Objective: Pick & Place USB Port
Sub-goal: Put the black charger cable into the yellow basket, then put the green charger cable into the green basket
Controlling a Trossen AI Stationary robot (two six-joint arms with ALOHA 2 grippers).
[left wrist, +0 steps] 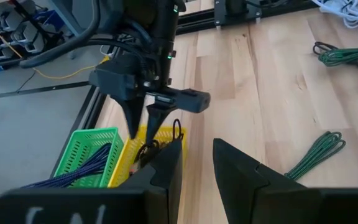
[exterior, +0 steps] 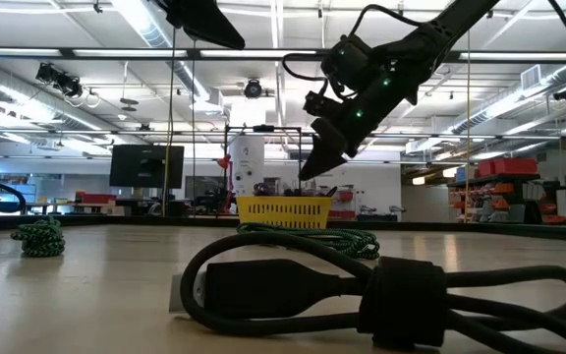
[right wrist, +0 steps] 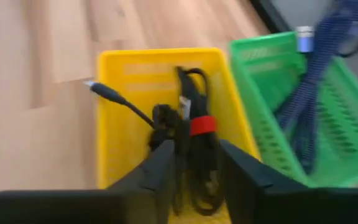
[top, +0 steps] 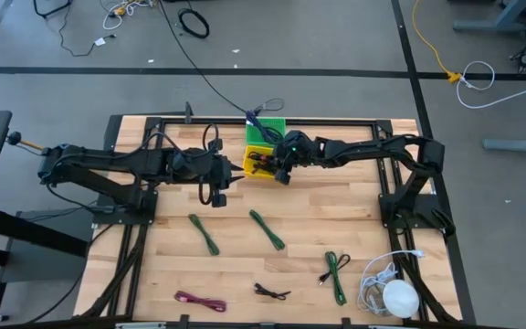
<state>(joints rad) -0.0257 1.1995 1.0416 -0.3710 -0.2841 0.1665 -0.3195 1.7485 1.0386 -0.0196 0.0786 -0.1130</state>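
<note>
A yellow basket (top: pixel 261 163) stands next to a green basket (top: pixel 268 128) at the table's far middle. In the yellow basket (right wrist: pixel 114 124) lies a bundled black USB cable (right wrist: pixel 194 143) with a red band; one plug end (right wrist: pixel 101 90) sticks out over the wall. My right gripper (right wrist: pixel 194 171) hangs open just above this basket, fingers pointing down, holding nothing; it also shows in the low view (exterior: pixel 324 157) and the left wrist view (left wrist: pixel 143 124). My left gripper (left wrist: pixel 197 171) is open and empty, slanting down, just left of the yellow basket (left wrist: pixel 160 140).
The green basket (right wrist: pixel 278 106) holds a blue cable (right wrist: pixel 316 81). On the near half of the table lie green cable bundles (top: pixel 204 233) (top: pixel 268 228) (top: pixel 336 274), a pink one (top: pixel 199 302), a black one (top: pixel 270 292) and a white cable with a round white object (top: pixel 395 294).
</note>
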